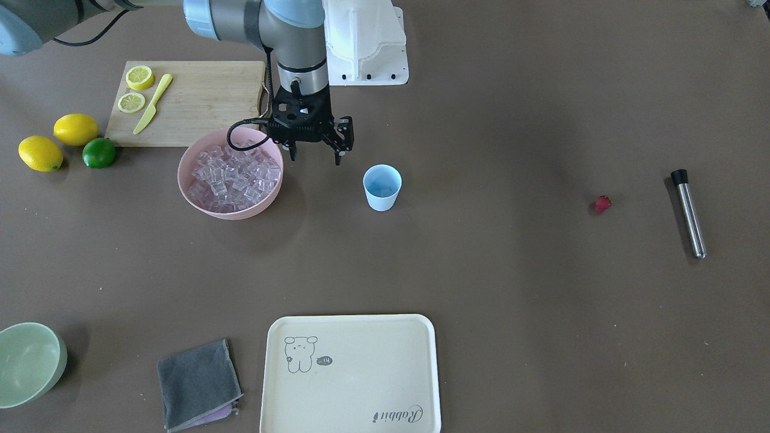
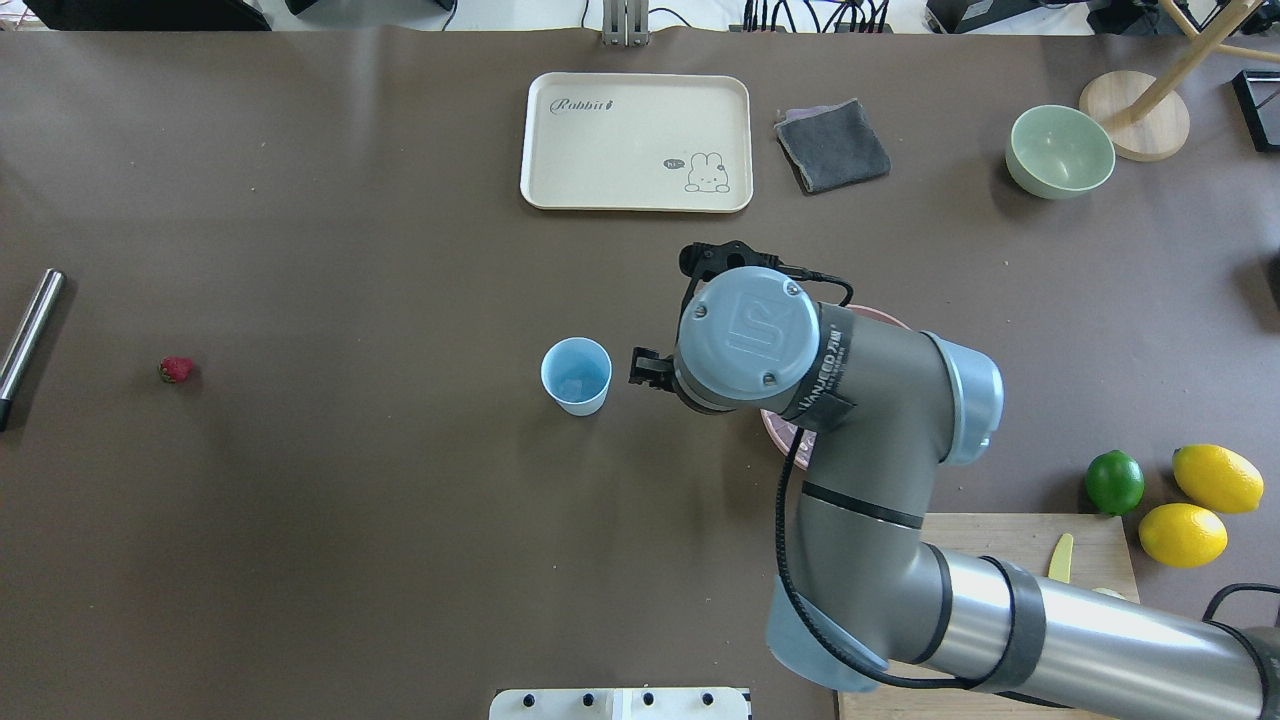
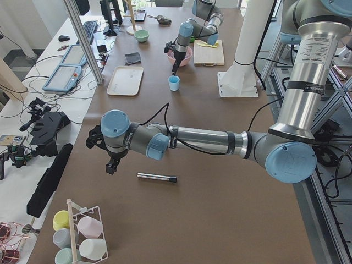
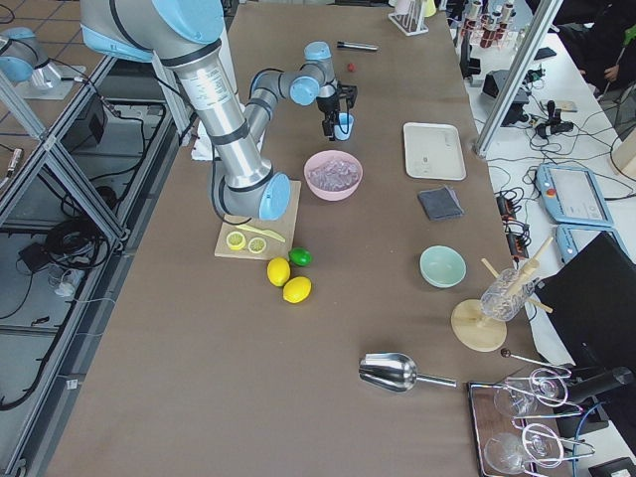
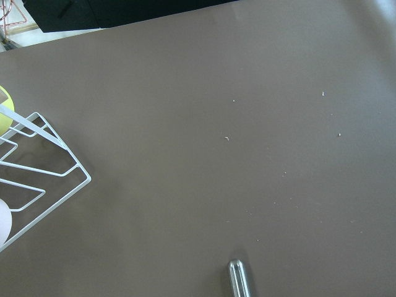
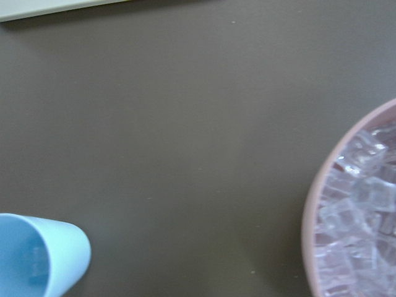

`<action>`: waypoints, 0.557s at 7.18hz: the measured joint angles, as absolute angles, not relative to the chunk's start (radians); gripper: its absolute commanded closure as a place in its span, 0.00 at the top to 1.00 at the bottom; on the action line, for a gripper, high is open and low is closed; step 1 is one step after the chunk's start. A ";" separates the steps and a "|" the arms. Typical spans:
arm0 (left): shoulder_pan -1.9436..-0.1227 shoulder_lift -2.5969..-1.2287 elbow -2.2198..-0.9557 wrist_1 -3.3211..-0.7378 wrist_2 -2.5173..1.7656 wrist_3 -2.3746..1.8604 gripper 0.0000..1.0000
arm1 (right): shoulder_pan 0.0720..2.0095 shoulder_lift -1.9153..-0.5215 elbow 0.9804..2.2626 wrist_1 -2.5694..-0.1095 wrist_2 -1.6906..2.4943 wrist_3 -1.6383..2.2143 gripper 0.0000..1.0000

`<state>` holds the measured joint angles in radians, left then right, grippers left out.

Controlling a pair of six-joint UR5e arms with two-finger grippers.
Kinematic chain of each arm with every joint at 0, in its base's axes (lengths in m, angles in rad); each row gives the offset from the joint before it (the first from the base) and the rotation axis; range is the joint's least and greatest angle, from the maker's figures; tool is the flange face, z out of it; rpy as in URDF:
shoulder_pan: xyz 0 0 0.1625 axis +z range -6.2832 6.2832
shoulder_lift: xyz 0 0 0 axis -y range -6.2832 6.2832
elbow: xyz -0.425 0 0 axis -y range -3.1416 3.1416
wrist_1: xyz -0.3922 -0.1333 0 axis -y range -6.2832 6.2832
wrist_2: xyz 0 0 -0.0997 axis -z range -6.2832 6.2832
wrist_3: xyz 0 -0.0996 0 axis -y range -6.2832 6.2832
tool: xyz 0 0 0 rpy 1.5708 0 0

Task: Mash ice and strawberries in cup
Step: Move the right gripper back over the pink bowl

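One pale blue plastic cup stands at four o'clock of the wide-spread, empty right claw, with one dark red strawberry far beyond.

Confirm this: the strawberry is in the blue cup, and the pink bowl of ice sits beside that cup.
No. The strawberry lies on the table, far from the blue cup, as the front-facing view shows. The pink bowl of ice does sit beside that cup.

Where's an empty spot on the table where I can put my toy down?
The widest bare patch lies between the cup and the strawberry. There is also room between the cup and the tray. It is crowded around the pink bowl, where the right gripper hangs, and by the cutting board.
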<state>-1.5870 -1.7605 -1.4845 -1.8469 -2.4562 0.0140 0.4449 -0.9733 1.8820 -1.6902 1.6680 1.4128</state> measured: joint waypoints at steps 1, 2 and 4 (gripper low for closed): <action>-1.587 -1.755 -1.495 -1.847 -2.457 0.013 0.99 | 0.463 -1.031 1.930 -1.698 1.694 1.382 0.90; -1.587 -1.753 -1.503 -1.846 -2.457 0.012 0.99 | 0.488 -1.076 1.958 -1.707 1.737 1.360 0.89; -1.586 -1.752 -1.509 -1.846 -2.458 0.011 0.99 | 0.516 -1.144 1.988 -1.718 1.783 1.356 0.87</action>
